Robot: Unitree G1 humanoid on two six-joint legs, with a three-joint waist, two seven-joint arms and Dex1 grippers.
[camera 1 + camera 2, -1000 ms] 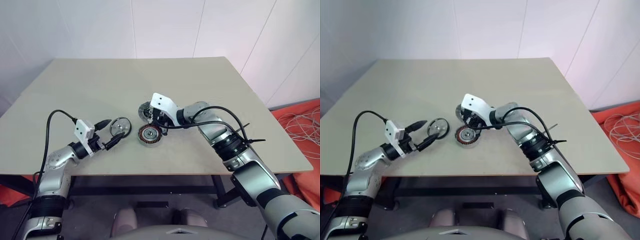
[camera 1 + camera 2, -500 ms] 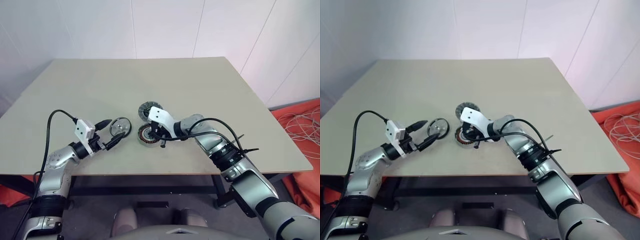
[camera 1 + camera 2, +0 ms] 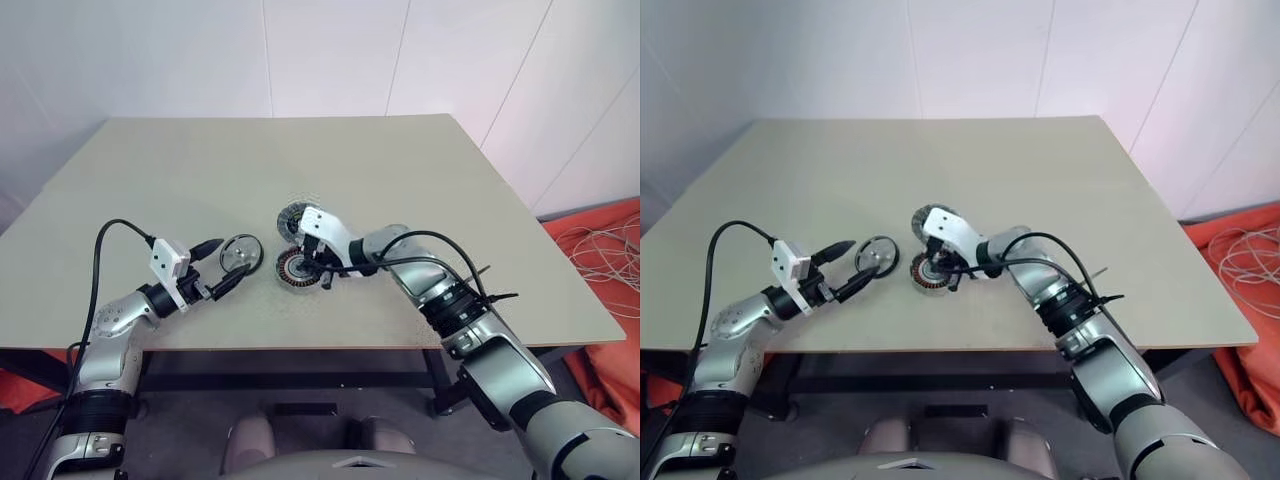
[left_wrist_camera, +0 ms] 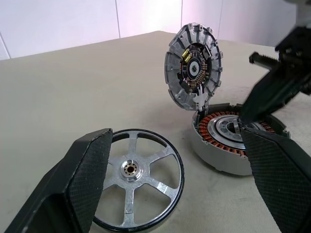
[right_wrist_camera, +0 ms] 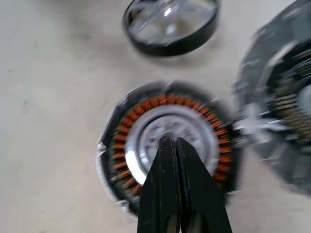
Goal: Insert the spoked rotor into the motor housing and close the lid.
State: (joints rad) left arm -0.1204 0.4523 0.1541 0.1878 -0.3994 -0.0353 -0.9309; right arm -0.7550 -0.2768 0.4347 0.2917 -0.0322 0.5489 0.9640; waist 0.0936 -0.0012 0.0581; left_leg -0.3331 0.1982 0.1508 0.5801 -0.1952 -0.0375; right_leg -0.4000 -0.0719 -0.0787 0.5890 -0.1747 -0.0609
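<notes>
Judging by how things lie, nothing is seated yet: the spoked rotor (image 4: 132,180) sits tilted up at nine o'clock of the open motor housing (image 5: 167,141) (lid (image 4: 193,66) propped up behind), left gripper (image 4: 175,189) wide around the rotor, right gripper (image 5: 173,145) pinched empty over the housing's centre.

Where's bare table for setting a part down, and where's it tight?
Free: the far half of the table behind the lid, and its right part beyond the right arm. Crowded: near middle, where rotor, housing, lid and both grippers cluster.
</notes>
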